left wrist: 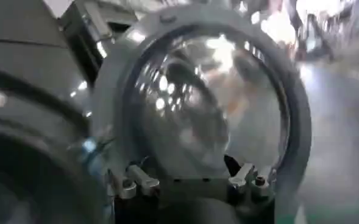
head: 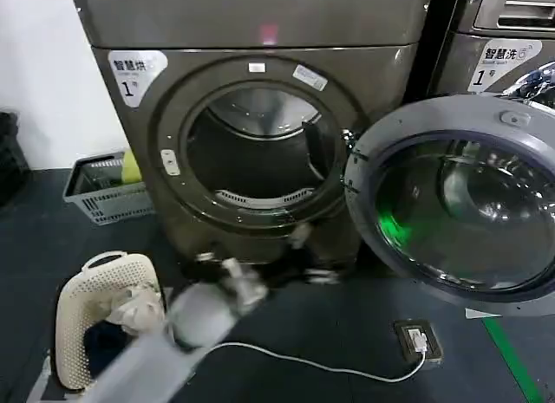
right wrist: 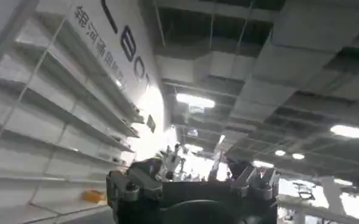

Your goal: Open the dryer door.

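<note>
Jaws: left gripper (left wrist: pixel 191 182) released, near dryer door (head: pixel 455 208) | door swung wide | advice: withdraw clear of hinge | right gripper (right wrist: pixel 191 182) released, aloft.

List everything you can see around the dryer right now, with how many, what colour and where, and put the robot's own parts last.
dryer: one, bronze-grey, centre, drum opening exposed
dryer door: one, grey inner rim around dark glass, swung open to the right of the drum
neighbouring machine: one, bronze-grey, upper right behind the open door
laundry basket: one, grey, on the floor left of the dryer, something yellow-green inside
perforated hamper: one, cream, lower left, holding clothes
cable: one, white, across the dark floor to a floor socket
floor stripe: one, green, lower right
left gripper: one, grey and black, near the open door's lower rim
right gripper: one, black, pointed up toward the ceiling
</note>
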Robot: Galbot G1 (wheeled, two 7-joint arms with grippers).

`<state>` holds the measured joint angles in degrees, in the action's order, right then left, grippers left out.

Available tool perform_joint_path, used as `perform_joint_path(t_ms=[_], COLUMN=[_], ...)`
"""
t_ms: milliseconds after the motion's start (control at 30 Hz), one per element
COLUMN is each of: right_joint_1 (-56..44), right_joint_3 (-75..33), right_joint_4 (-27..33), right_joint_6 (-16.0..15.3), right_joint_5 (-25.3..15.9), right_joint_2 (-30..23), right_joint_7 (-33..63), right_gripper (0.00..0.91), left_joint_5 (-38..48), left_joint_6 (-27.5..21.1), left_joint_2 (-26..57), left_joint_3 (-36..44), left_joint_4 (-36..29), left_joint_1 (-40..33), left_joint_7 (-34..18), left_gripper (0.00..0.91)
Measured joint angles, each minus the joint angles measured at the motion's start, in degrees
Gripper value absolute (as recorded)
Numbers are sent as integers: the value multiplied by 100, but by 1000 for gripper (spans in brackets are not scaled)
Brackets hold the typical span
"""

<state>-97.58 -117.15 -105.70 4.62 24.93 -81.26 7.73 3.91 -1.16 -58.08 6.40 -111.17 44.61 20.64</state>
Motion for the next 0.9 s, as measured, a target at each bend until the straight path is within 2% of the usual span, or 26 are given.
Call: perform_joint_path(t_ms=[133,233,433,533,600,733,800,900], right_joint_1=[7,20,-6,-38,-62,-79,-82,-69], right_joint_3=[199,374,699,792,846,868,850,799], right_joint_4=[61,92,214,249,249,285,335,414], right_joint_6=[119,107,59,-1,-82,-110,-94,-92], right_joint_5=[195,199,211,285,348,360,353,344], right_joint_2=[10,21,75,74,54,-4,-38,-91], right_joint_7=[51,54,69,96,135,243,294,403], right_gripper=[907,907,907,907,907,907,907,907], left_joint_5=[-563,-1439,-3814,-4776,-5434,-6856,-7462,-7892], left_joint_6=[381,924,2685,3855,4352,4825,4855,4851], left_joint_2=[1098,1871,2953,3309,3493,3817,3928,4025], left_joint_3=[-732,-1289,-2131,-2263,-2280,-2276,-2277,-2259], left_joint_4=[-291,-322,108,397,531,676,710,760], left_joint_1=[665,1234,1744,1764,1818,1871,1866,1814], left_joint_7=[169,154,136,329,360,206,120,118], left_gripper=[907,907,907,907,907,907,907,907])
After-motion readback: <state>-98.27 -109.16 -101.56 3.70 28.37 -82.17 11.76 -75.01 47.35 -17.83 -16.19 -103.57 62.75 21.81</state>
